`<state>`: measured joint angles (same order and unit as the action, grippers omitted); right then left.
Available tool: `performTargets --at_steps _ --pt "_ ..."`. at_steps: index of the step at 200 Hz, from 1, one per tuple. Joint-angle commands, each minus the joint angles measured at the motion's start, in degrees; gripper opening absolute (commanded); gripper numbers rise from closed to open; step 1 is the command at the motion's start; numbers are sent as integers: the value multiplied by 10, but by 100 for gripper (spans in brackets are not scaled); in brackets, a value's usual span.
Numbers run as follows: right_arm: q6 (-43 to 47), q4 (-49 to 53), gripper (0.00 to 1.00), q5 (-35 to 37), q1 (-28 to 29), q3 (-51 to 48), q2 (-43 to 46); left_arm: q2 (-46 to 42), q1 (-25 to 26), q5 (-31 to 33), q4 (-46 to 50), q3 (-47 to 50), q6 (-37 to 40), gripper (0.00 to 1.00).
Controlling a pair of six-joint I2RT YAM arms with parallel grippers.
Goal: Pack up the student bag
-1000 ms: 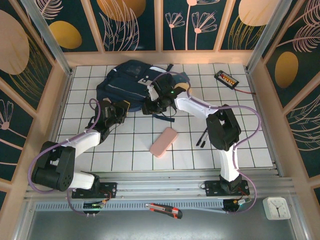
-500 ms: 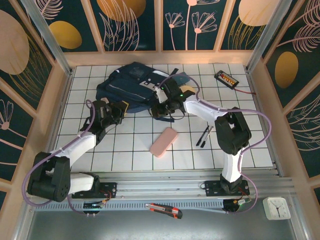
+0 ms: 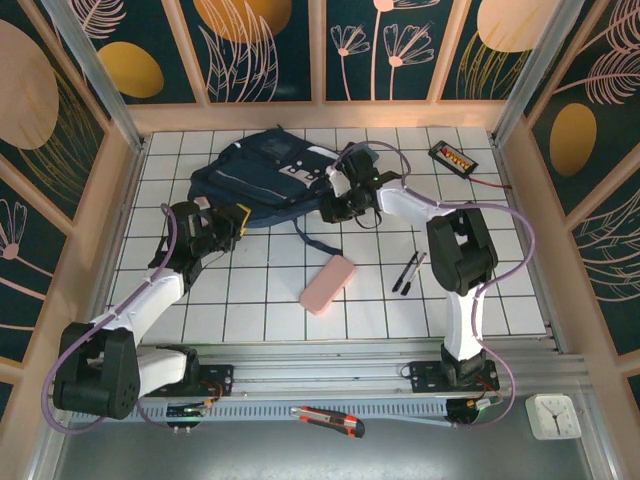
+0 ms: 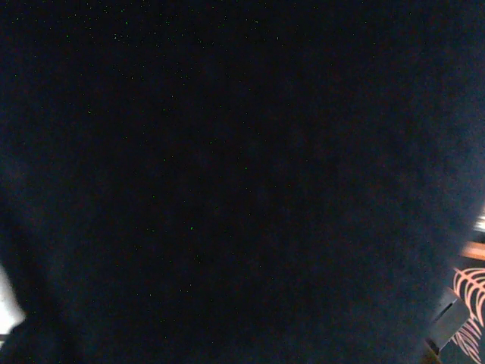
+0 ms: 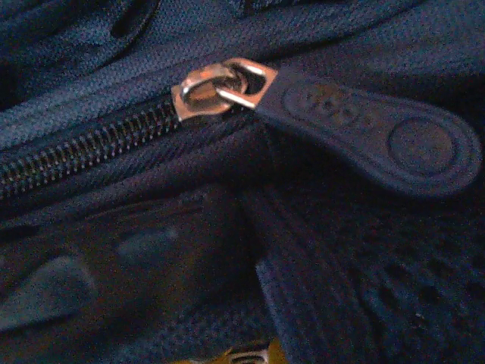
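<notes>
The student bag lies flat on the white tiled table in the upper middle of the overhead frame, with its light patches facing up. An arm reaches in at each of its lower corners. This looks like a two-handed zip job: one arm pins or tensions the fabric so that the other can work the fastener.

The left gripper sits against the bag's lower left edge. Its wrist camera is pressed so close that it shows little more than dark navy cloth, with a sliver of patterned wall at the lower right. Its fingers cannot be made out, so I cannot tell whether they pinch the fabric or merely lean on it.

The right gripper is at the bag's lower right edge. Its wrist view sits right over a zip: the metal slider is in the upper middle, with closed teeth running off to the left. The rubbery pull tab lies loose towards the upper right. The tab appears free, with nothing clamped on it. The blurred dark shapes at the lower left may be a finger, but how far the jaws stand apart, or whether they hold anything, cannot be read.

A pink pencil case and two pens lie on the tiles below the bag, the case close to the end of its strap. They are probably what is to be packed once the zip is open.
</notes>
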<state>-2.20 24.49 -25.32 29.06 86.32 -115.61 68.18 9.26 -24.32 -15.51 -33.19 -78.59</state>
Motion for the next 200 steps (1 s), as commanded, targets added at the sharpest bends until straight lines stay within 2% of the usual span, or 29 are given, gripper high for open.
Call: performTargets --at_steps 1,29,49,56,62,63,68,70,72,91,97,111,142,156,176,200 --pt "-13 23 0 143 -95 29 -53 -24 -36 33 -16 -9 20 0" --pt "-24 8 0 141 -116 56 -81 -24 -41 32 0 -18 30 0" --pt "-23 17 1 104 -118 75 -89 -22 -41 31 -2 -18 33 0" --pt "-26 15 24 92 -118 73 -84 -19 -41 28 -6 -17 32 0" --pt "-27 11 52 85 -115 67 -76 -17 -41 25 -7 -15 31 0" --pt "-27 10 54 84 -114 65 -76 -16 -41 25 -7 -15 30 0" --pt "-28 7 87 83 -113 56 -64 -16 -40 24 -7 -13 30 0" --pt "-28 5 95 83 -111 53 -60 -16 -41 24 -7 -12 30 0" --pt "-28 3 98 83 -110 49 -55 -16 -41 24 -7 -11 29 0" --pt "-33 -24 99 80 -97 1 3 -22 -41 21 -1 1 27 0" --pt "-34 -30 99 84 -93 -12 22 -26 -41 21 6 4 28 4" --pt "-45 -44 99 101 -89 -45 66 -37 -41 20 29 9 33 29" --pt "-72 -62 99 135 -95 -75 134 -76 -41 31 112 5 57 74" --pt "-80 -79 99 128 -102 -75 152 -89 -40 40 160 -10 81 98" --pt "-114 -85 99 103 -122 -50 147 -96 -41 64 239 -52 132 99" --pt "-159 -19 99 50 -144 30 104 -76 -41 117 338 -135 232 98"
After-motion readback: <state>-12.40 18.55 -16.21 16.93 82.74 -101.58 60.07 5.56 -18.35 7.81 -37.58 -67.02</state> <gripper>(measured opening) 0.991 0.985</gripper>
